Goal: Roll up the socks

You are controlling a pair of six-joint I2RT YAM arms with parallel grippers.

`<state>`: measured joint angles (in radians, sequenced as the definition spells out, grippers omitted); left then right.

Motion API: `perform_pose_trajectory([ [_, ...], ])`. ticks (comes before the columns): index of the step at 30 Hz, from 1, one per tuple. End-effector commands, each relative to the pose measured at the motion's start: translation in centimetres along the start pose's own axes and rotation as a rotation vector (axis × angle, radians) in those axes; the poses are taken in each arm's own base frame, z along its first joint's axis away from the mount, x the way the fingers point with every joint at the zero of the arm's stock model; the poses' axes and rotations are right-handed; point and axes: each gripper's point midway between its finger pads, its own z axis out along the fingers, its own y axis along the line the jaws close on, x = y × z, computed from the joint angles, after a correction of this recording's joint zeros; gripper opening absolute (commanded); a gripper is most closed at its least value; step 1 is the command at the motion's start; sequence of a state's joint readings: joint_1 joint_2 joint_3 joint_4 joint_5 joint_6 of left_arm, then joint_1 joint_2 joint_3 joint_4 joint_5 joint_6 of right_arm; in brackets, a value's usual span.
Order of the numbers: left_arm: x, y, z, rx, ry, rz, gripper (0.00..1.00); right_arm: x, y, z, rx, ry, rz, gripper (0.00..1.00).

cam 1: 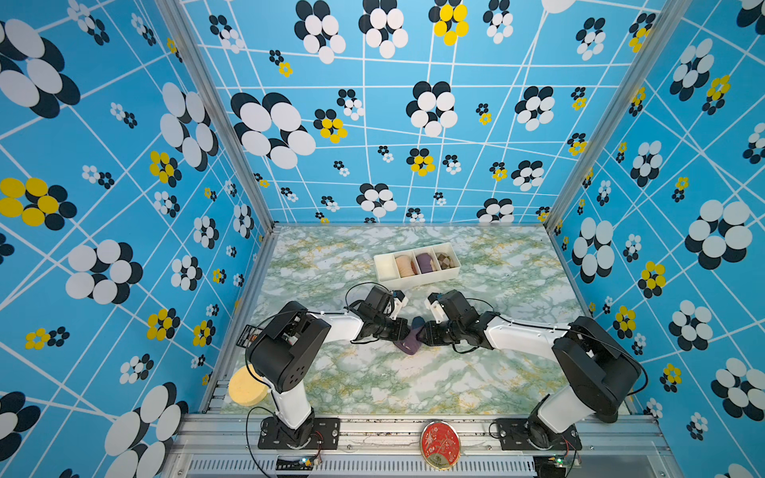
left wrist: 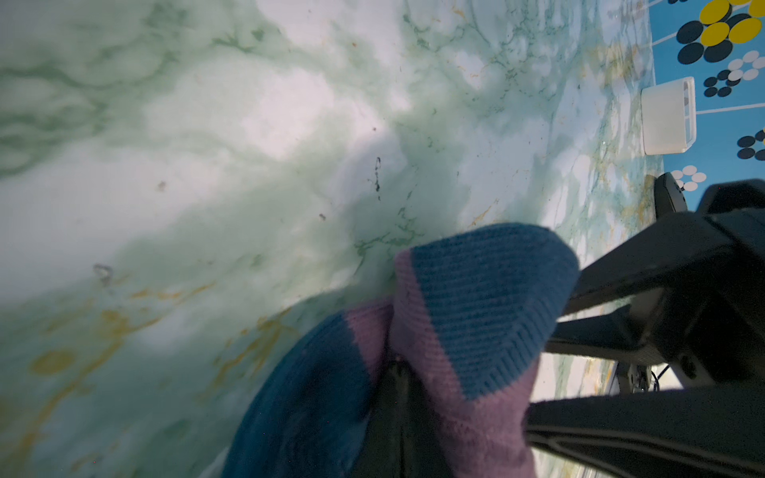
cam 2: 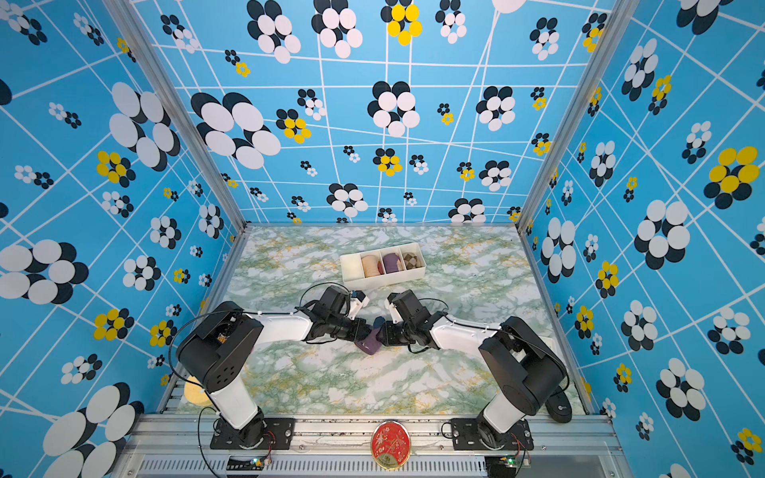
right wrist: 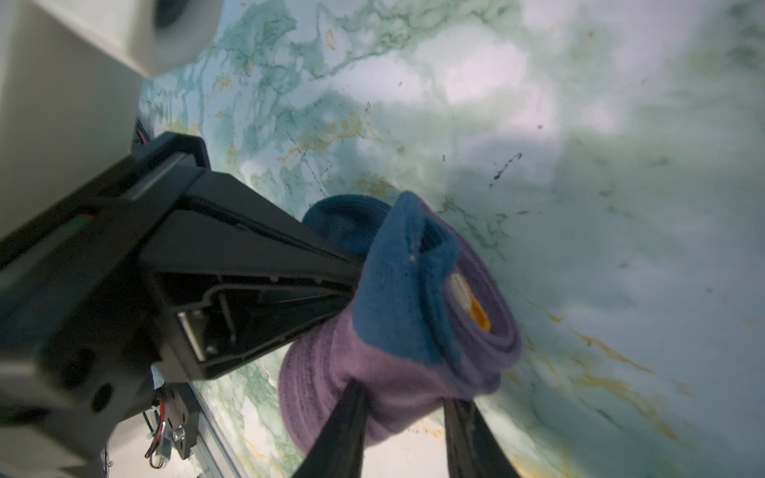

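The socks (cam 1: 410, 343) (cam 2: 371, 344) are seen in both top views near the middle of the worktop (cam 1: 372, 385), gathered into a loose, partly rolled bundle. Purple ribbed knit is shown with dark teal-blue toe and heel patches, and a sliver of orange-yellow cuff (right wrist: 476, 308) is tucked inside the layered coil. The purple end is clasped by the right gripper (right wrist: 401, 397). The closed tip of the left gripper (right wrist: 354, 271) is pushed in under a teal flap. Contact with the worktop cannot be judged.
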<state>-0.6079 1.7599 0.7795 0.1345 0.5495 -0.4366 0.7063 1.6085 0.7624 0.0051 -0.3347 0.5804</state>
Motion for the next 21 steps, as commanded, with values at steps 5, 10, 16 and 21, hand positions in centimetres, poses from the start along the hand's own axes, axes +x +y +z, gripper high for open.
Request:
perform_pose_trajectory([
  [5, 4.2, -0.7, 2.6, 0.051, 0.135, -0.101, 0.02, -1.1, 0.5, -0.2, 0.02, -0.026, -0.026, 0.34],
  [10, 5.4, -2.3, 4.7, 0.091, 0.178, -0.124, 0.01, -0.8, -0.1, -1.1, 0.071, -0.014, -0.067, 0.34],
  [16, 4.8, -4.8, 5.3, 0.129, 0.174, -0.13, 0.02, -0.6, -0.5, -1.7, 0.12, 0.032, -0.139, 0.34],
  [21, 4.4, -4.6, 4.2, 0.03, 0.172, -0.101, 0.03, 0.2, -1.2, -1.8, 0.166, 0.106, -0.197, 0.33],
])
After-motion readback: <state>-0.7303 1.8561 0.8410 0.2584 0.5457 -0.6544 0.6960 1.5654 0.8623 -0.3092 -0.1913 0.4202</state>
